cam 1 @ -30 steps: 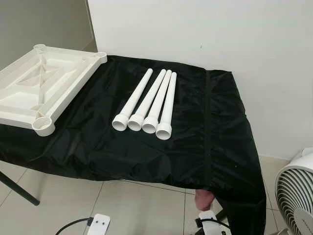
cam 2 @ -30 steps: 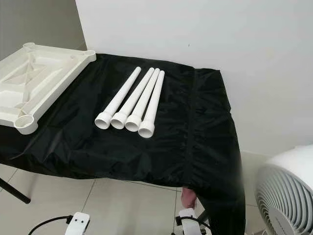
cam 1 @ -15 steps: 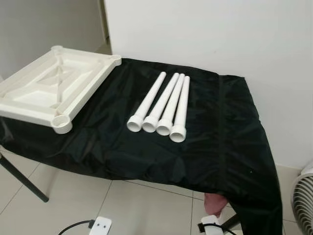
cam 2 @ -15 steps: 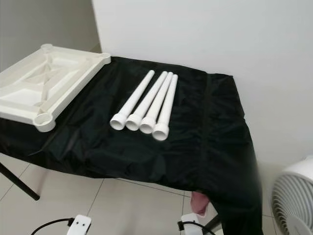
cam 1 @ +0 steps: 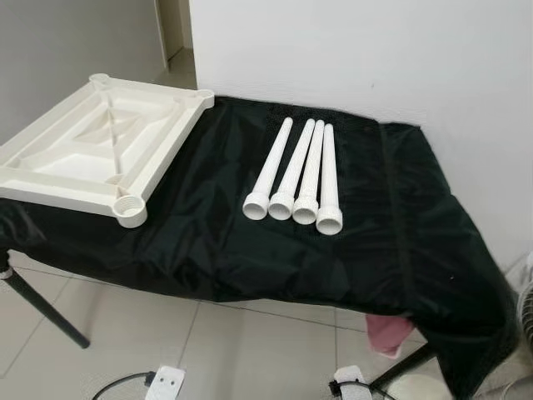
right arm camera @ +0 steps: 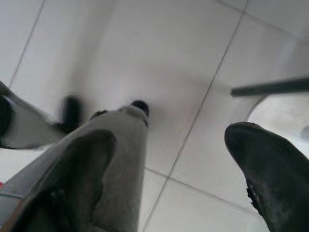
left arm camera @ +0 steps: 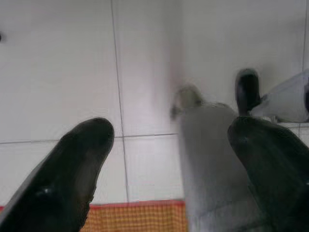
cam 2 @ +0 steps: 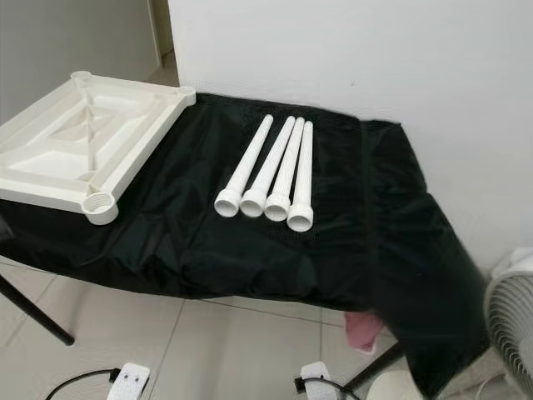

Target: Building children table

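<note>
Several white plastic table legs (cam 1: pixel 298 175) lie side by side on a black cloth (cam 1: pixel 216 233) that covers a work table, their wide threaded ends toward me. A white table top (cam 1: pixel 92 150) lies upside down at the table's left end, with a threaded corner socket (cam 1: pixel 131 210) at its near corner. My left gripper (left arm camera: pixel 169 164) hangs open over the tiled floor. In the right wrist view my right gripper (right arm camera: pixel 174 169) also hangs open above the floor tiles.
A white wall backs the table. A white fan (cam 2: pixel 510 325) stands on the floor at the right. White parts of my two arms, with cables, show above the tiles below. A black table leg (cam 1: pixel 42 308) slants down at the left. Something pink (cam 1: pixel 387 332) shows under the cloth.
The whole picture has shifted: my camera has turned left, so the table top shows more fully and the fan sits nearer the right edge. Nothing on the table has moved.
</note>
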Motion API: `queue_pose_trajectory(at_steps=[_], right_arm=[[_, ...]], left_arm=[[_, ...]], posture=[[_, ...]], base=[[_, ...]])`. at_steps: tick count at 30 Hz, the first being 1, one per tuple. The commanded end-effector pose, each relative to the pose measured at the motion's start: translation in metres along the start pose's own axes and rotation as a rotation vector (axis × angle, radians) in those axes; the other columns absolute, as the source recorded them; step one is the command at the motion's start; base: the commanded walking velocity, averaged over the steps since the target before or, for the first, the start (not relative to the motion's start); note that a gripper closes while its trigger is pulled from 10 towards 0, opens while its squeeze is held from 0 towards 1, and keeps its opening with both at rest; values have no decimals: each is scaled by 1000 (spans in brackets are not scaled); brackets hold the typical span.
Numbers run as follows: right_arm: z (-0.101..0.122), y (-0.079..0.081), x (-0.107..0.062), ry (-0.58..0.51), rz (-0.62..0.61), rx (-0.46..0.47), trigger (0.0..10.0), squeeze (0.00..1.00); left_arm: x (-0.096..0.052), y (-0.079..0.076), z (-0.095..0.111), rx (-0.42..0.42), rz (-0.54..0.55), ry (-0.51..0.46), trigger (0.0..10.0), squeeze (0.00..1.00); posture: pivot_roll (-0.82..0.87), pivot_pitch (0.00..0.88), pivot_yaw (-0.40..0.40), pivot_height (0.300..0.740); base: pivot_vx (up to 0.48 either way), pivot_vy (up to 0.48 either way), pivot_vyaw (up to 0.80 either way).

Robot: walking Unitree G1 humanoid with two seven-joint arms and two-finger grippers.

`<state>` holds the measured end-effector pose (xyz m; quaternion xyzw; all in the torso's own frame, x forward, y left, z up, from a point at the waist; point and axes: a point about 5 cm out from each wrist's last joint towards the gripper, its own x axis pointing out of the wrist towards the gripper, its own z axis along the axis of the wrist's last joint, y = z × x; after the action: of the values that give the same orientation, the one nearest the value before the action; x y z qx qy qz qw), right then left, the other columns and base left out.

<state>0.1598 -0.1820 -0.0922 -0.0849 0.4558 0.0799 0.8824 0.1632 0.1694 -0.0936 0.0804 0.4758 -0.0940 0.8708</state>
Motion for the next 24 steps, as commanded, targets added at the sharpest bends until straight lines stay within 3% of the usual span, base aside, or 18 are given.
queue_pose_trajectory(at_steps=[1,10,24], right_arm=[[-2,4,0,11,7,11,10000,0],[-3,4,0,14,8,1,10000,0],[-2,0,0,13,2,-12,10000,0]], left_arm=[[-3,5,-12,4,34,47,10000,0],[-3,4,-14,9,31,49,10000,0],[-2,4,-7,32,28,23,10000,0]], posture=[[-7,0,1,740],[-9,0,-4,740],[-6,0,-9,740]], base=[[0,349,0],[0,348,0],[0,0,0]])
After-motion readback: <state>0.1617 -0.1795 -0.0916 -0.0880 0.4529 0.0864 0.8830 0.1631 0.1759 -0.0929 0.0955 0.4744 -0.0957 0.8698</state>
